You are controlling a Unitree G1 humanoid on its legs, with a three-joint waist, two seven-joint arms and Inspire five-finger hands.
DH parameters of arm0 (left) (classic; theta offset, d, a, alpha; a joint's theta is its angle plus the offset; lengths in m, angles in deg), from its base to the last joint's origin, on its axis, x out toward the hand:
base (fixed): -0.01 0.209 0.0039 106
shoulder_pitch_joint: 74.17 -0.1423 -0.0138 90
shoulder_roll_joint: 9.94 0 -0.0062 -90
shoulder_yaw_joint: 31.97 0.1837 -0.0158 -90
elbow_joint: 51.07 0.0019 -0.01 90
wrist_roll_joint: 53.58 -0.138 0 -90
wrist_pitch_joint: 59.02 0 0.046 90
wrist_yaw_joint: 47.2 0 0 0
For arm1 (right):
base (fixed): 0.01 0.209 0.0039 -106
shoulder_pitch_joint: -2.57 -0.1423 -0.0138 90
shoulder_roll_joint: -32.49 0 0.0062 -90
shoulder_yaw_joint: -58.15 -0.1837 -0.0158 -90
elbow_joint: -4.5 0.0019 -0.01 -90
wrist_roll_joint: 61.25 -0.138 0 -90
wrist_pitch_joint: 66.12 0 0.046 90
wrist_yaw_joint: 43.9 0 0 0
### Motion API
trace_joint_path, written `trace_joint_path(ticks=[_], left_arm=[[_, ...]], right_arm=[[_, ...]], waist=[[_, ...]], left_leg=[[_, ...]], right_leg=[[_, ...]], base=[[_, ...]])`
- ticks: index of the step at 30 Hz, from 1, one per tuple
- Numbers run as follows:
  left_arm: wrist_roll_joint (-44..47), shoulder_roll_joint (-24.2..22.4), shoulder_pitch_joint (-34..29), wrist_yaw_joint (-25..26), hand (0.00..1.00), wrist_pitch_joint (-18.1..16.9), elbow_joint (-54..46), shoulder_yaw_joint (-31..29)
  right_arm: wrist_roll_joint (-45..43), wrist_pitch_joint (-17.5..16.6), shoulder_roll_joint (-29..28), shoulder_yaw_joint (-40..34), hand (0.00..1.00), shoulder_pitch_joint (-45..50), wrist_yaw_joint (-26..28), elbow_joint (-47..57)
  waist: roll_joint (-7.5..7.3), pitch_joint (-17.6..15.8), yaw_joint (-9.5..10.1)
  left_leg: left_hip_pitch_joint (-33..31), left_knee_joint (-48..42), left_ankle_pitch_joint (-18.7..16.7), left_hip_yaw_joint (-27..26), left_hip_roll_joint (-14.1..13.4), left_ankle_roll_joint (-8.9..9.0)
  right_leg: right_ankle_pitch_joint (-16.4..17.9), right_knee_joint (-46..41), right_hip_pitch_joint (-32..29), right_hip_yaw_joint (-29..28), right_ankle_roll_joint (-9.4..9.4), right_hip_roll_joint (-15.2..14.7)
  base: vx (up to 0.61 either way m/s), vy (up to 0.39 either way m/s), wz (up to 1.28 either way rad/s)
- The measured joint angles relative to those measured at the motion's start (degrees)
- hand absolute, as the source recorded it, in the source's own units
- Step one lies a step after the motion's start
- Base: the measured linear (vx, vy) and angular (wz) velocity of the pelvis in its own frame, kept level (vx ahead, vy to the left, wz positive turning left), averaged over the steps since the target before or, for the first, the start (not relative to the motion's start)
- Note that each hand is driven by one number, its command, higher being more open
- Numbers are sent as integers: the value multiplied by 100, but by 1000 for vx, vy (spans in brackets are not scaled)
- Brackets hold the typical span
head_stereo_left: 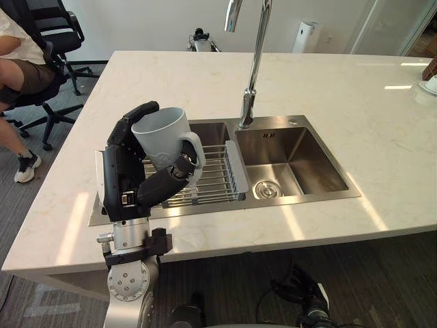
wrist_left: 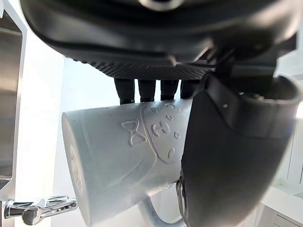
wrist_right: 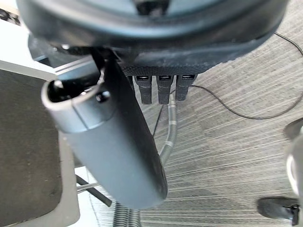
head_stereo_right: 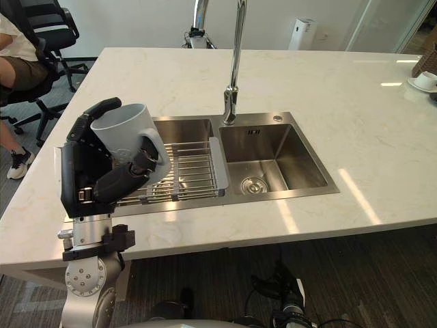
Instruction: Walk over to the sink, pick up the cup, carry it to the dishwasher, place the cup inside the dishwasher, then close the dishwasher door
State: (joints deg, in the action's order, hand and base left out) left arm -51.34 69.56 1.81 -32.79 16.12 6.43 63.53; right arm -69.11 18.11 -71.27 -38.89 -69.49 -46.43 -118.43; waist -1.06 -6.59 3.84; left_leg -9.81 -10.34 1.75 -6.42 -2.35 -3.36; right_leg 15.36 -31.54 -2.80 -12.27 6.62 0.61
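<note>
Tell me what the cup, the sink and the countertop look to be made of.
Cup, held in the left hand: likely glazed ceramic, pale grey-blue, smooth with embossed pattern. Sink: brushed stainless steel, dull metallic reflections. Countertop: polished stone or imitation, cream with faint veining, glossy highlights.

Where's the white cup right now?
Left side of both eye views: the left robot hand grips the cup above the wire rack in the sink, left of the faucet.
</note>
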Motion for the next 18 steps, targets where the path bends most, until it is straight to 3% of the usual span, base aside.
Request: trace_joint_path(ticks=[2, 4, 5, 6, 7, 9, 10, 11, 12, 13, 14, 15, 18], left_arm=[[-1, -7, -33, 39, 30, -1, 36, -2], [-2, -12, -63, 59, 30, -4, 40, -8], [-5, 10, -64, 68, 30, -10, 44, -14], [-13, -62, -67, 64, 30, 9, 62, 10], [-15, -110, -66, 51, 30, 7, 59, 59], [-18, -136, -49, 29, 30, 3, 67, 201], [-18, -146, -37, 34, 30, 5, 87, 236], [-17, -145, 3, 32, 30, 7, 150, 283], [-16, -92, 26, 20, 30, 14, 186, 337], [-16, -87, 33, -2, 30, 9, 190, 370], [-9, -115, 39, -5, 30, 20, 196, 422], [-5, -83, 41, -64, 30, -5, 181, 523], [15, -82, 214, -104, 30, -48, 184, 688]], right_arm=[[1, 0, -4, 18, 90, 18, 3, -2], [0, -3, 0, 18, 90, 23, 6, -8], [2, -6, 8, 18, 90, 7, 4, -27], [2, -6, 88, 2, 90, -113, -15, -94], [1, -6, 128, -13, 90, -173, -22, -108], [-21, -58, 151, -36, 90, -391, -50, -312], [-63, -82, 181, -37, 90, -489, -69, -406], [-139, -98, 236, -44, 90, -670, -133, -562], [-161, -106, 230, -69, 90, -680, -179, -559], [-176, -124, 200, -114, 90, -667, -198, -542], [-195, -128, 223, -123, 90, -665, -222, -533], [-223, -119, 251, -147, 90, -473, -274, -464], [-228, -120, 247, -140, 90, -130, -291, -193]], waist=[[19, 28, 80], [-24, 117, 223], [-154, 247, 337], [-76, 297, 363], [-3, 288, 363], [88, 287, 278], [166, 238, 231], [345, 100, 180], [312, 49, 90], [203, -54, 90], [276, -98, 57], [228, -124, 65], [180, -88, -60]], left_leg=[[44, 8, 53, -3, 2, -64], [-54, 21, 160, -12, 29, -70], [-247, 30, 305, -41, 94, 49], [-477, 25, 539, 9, 86, 122], [-568, 8, 603, 63, 44, 137], [-932, -67, 893, 352, -139, 323], [-998, -65, 1008, 481, -218, 389], [-1019, 137, 1418, 717, -367, 559], [-1020, 394, 1788, 854, -365, 680], [-1174, -414, 1088, 730, -302, 481], [-1254, -985, 634, 730, -344, 372], [-1236, -2073, -233, 561, -325, 290], [-879, -2933, -1096, 442, -538, 357]], right_leg=[[194, -1137, 117, 94, 335, -161], [83, -1338, 452, -9, 506, -289], [-318, -803, 653, -92, 413, -419], [-4, -205, 782, -46, 297, -401], [91, 45, 869, -19, 208, -359], [532, 627, 978, -59, -358, -127], [550, 755, 1011, -50, -394, -6], [521, 904, 1048, 12, -439, 246], [535, 1049, 1029, 251, -584, 218], [672, 1319, 1101, 451, -717, 137], [597, 1347, 1100, 637, -683, 150], [493, 1227, 977, 837, -637, 38], [254, 1267, 759, 1194, -532, -152]], base=[[-106, -40, 4], [-140, -126, 1], [-141, -134, 8], [-121, -106, 16], [-209, -172, 32], [-285, -232, 34], [-340, -209, 36], [-438, -195, 47], [-495, -200, 43], [-392, -160, 38], [-312, -101, 13], [-316, -59, 10], [-288, 9, 17]])
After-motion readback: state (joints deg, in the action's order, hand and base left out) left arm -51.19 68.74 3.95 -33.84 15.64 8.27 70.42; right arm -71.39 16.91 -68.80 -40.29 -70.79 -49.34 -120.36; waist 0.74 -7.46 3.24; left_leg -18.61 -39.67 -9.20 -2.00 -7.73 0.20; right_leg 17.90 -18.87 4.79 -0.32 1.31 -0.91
